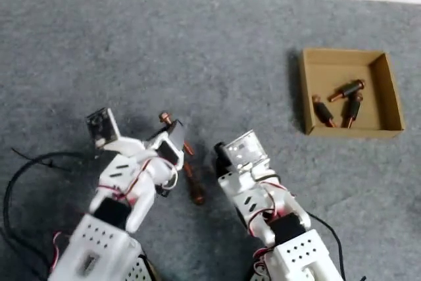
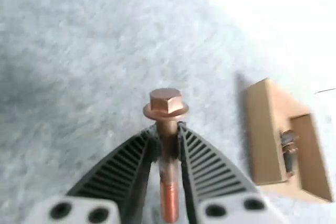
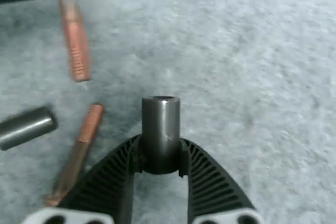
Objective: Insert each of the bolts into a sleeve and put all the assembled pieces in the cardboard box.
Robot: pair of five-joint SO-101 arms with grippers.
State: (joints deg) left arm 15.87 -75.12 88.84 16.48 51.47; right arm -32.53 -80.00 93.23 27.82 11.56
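Left wrist view: my left gripper [image 2: 168, 132] pinches a copper hex-head bolt [image 2: 166, 109] by its shank, threaded end free, ready for mating, I'd say. My right gripper [image 3: 160, 148] clamps a dark steel sleeve [image 3: 160, 121], bore facing outward (to receive it). Three assembled pieces [image 1: 346, 90] lie in the brown cardboard box [image 1: 306, 90], well apart from both grippers.

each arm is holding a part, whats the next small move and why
Probably swing the bolt so its threaded end lines up with the open end of the sleeve. The left gripper is shut on that bolt, the right gripper on the sleeve, and the two parts are apart.
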